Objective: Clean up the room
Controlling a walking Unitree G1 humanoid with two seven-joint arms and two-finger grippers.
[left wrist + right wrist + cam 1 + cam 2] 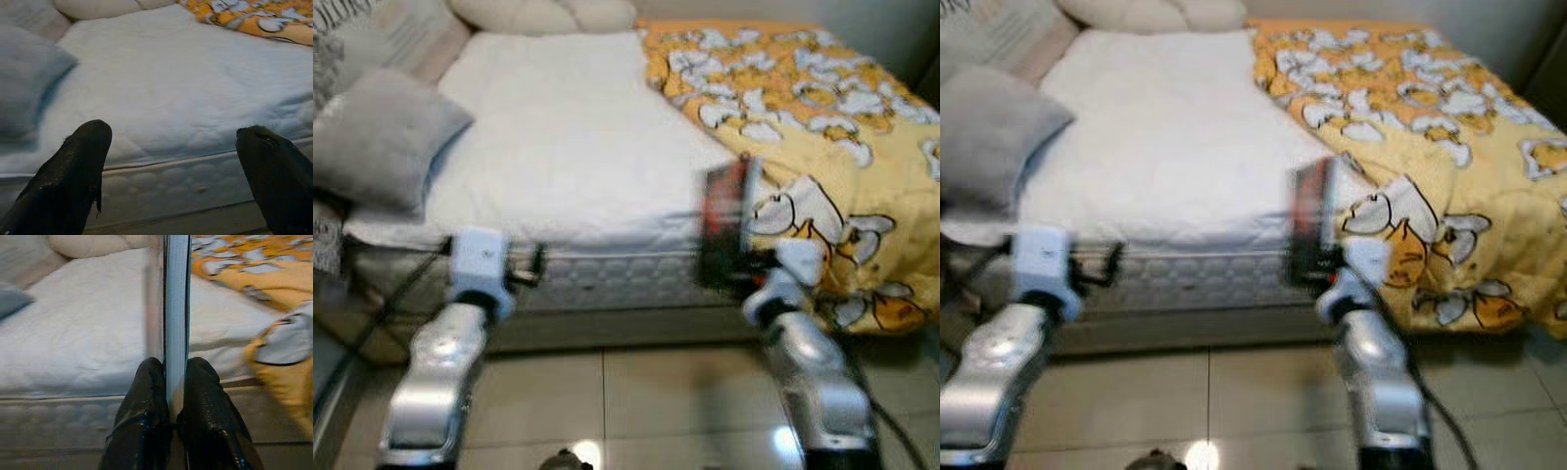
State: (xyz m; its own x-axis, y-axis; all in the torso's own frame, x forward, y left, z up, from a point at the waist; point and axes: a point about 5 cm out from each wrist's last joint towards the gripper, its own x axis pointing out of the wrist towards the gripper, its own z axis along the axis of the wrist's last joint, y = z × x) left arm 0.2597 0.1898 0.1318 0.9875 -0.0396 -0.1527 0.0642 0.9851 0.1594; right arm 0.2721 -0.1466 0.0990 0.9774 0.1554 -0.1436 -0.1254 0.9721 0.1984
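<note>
The right hand [168,396] is clamping a book [176,308] upright by its lower edge, just before the bed [568,157]. The book is probably stiff, light and slick-covered; a grip nearer its middle would resist tipping. The left hand [171,166] is hanging released.

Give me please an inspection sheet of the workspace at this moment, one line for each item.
Surface: bed with bare white mattress, blurred views.
Job's things: thin book, held upright on edge before the mattress side.
Clutter: yellow patterned duvet bunched on the robot's right half, hanging over the edge; grey pillow at the robot's left.
Grippers: right gripper shut on the book; left gripper open, holding nothing, facing the mattress.
Cables: dark cable by the left arm.
Surroundings: glossy tiled floor.
</note>
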